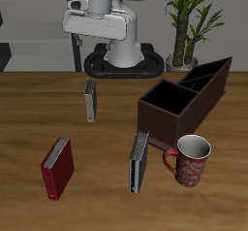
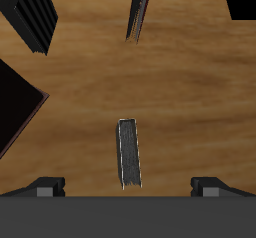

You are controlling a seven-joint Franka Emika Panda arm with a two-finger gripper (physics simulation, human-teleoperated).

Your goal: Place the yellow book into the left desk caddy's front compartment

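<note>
The yellow book (image 1: 90, 101) stands on edge on the table, slim, with a pale page edge; in the wrist view it (image 2: 128, 152) lies straight below my gripper. My gripper (image 1: 97, 31) hangs high above the table's back, behind the book, with nothing in it. Its fingertips (image 2: 45, 187) stand wide apart, so it (image 2: 128, 189) is open. The left desk caddy (image 1: 189, 94) is a dark maroon open box beside the book, running diagonally toward the back. Its front compartment (image 1: 165, 101) is the large section at the nearer end. A corner of the caddy (image 2: 12, 112) shows in the wrist view.
A greyer, dark-edged slim book (image 1: 139, 162) (image 2: 138, 12) stands near the front, next to a red mug (image 1: 191, 160). A red book (image 1: 56, 167) stands near the front edge. A potted plant (image 1: 189, 21) is behind the caddy.
</note>
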